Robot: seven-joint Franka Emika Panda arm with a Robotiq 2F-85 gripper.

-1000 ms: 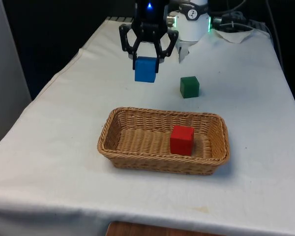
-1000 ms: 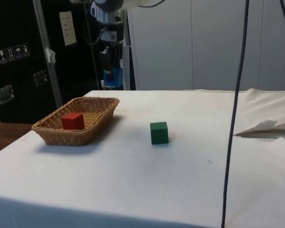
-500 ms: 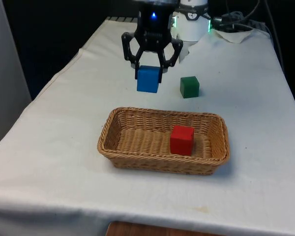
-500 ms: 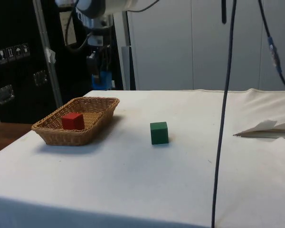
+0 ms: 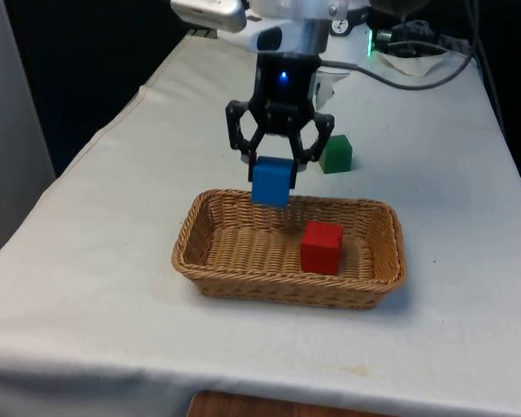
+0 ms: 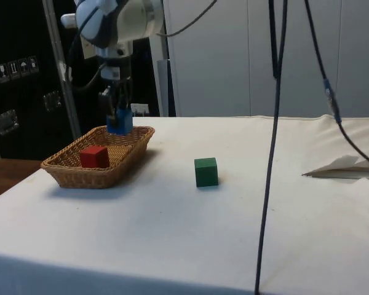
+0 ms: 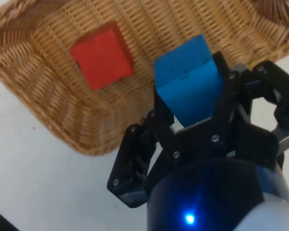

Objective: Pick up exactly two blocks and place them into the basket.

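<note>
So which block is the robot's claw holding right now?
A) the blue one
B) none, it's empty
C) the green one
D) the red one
A: the gripper is shut on the blue block and holds it in the air over the far edge of the basket, while the red block lies inside the basket and the green block sits on the table.

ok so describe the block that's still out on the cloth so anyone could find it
Start at the wicker basket in the middle of the table. Just beyond its far rim, toward the front view's right, a green block sits alone on the white cloth. The red block is in the basket, the blue block in the hand.
</note>
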